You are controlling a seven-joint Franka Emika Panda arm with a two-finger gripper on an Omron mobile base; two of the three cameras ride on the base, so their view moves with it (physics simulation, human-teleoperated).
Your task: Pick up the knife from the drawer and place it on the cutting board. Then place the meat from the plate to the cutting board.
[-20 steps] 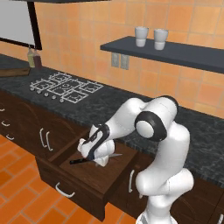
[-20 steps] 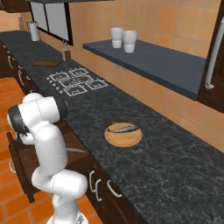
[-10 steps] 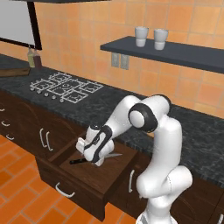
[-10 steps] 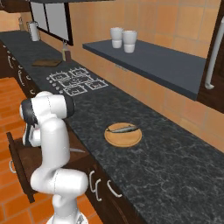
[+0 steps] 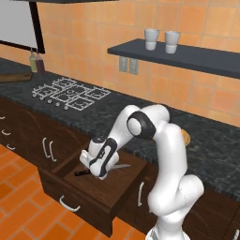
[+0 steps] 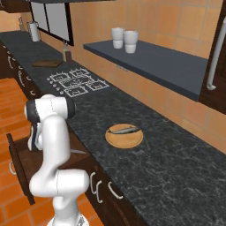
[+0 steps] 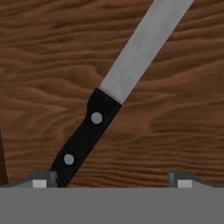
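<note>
Gripper wide open, low over knife in drawer; nothing held.
Knife lies flat on drawer floor, long axis diagonal across the jaw gap: handle butt by one fingertip, blade running up and away. Grip likely needs recentring on the handle. Blade tip is cut off, and the arm hides much of the knife in base views.

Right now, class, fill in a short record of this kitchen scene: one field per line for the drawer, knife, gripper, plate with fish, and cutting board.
drawer: pulled open, dark wooden floor showing
knife: lying flat on the drawer floor, black handle nearest the fingertips, blade pointing away
gripper: open, lowered into the drawer over the knife handle, not gripping yet
plate: round, tan, on the dark counter
fish: lying on the plate
cutting board: on the far counter beyond the stove, nothing on it
</note>
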